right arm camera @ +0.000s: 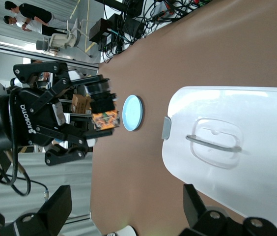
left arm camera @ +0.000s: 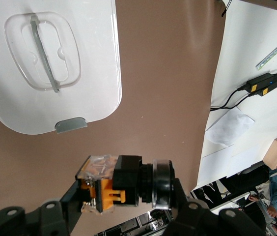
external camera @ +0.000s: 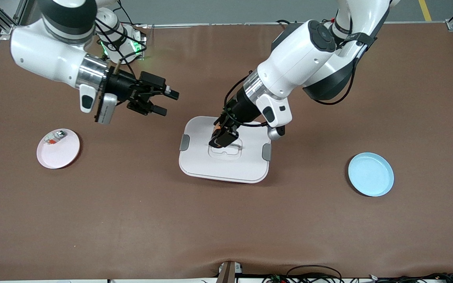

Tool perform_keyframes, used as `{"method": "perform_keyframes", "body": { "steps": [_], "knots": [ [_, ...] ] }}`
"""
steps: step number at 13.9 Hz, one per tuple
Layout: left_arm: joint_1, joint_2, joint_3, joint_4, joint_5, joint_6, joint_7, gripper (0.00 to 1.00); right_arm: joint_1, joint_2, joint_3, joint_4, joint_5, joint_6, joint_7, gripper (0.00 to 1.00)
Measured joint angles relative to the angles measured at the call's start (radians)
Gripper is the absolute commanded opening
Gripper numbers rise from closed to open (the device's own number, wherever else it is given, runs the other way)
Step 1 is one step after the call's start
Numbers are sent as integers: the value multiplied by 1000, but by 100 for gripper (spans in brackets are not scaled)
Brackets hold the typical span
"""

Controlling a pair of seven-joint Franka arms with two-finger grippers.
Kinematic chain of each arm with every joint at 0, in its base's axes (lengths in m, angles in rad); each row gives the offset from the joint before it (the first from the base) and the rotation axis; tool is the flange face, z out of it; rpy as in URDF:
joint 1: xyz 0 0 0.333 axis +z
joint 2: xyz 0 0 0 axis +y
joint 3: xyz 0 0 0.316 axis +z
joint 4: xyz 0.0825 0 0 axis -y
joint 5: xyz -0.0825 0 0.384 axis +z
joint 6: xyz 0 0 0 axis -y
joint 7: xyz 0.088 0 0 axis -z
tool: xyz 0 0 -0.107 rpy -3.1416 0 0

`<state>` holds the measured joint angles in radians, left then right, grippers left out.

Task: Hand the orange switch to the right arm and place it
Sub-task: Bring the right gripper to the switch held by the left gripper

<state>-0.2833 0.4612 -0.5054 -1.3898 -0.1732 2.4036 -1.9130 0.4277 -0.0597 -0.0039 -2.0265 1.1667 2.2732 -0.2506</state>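
Observation:
My left gripper [external camera: 221, 137] is shut on the orange switch [external camera: 218, 127] and holds it in the air over the white lid [external camera: 199, 157] at the table's middle. In the left wrist view the switch [left arm camera: 124, 184] lies crosswise between the fingers [left arm camera: 187, 216], black body and cap with an orange base and clear end. My right gripper [external camera: 168, 103] is open and empty, in the air beside the lid toward the right arm's end, pointing at the left gripper. The right wrist view shows its own spread fingers [right arm camera: 55, 209] and, farther off, the held switch [right arm camera: 103, 112].
A pink plate [external camera: 65, 155] at the right arm's end holds a small white-and-grey part with a red bit [external camera: 55, 137]. A blue plate [external camera: 371, 174] lies at the left arm's end. The lid has grey clips and a moulded handle [left arm camera: 42, 51].

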Motion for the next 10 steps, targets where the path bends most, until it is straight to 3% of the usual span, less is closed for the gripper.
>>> {"method": "perform_keyframes", "body": {
  "steps": [4, 10],
  "knots": [
    [-12, 8, 0, 1, 1, 18, -6, 30, 61, 68, 0, 51, 12, 95, 0, 100],
    [-19, 9, 0, 3, 1, 41, -15, 30, 67, 186, -3, 180, 16, 132, -4, 100]
  ]
}}
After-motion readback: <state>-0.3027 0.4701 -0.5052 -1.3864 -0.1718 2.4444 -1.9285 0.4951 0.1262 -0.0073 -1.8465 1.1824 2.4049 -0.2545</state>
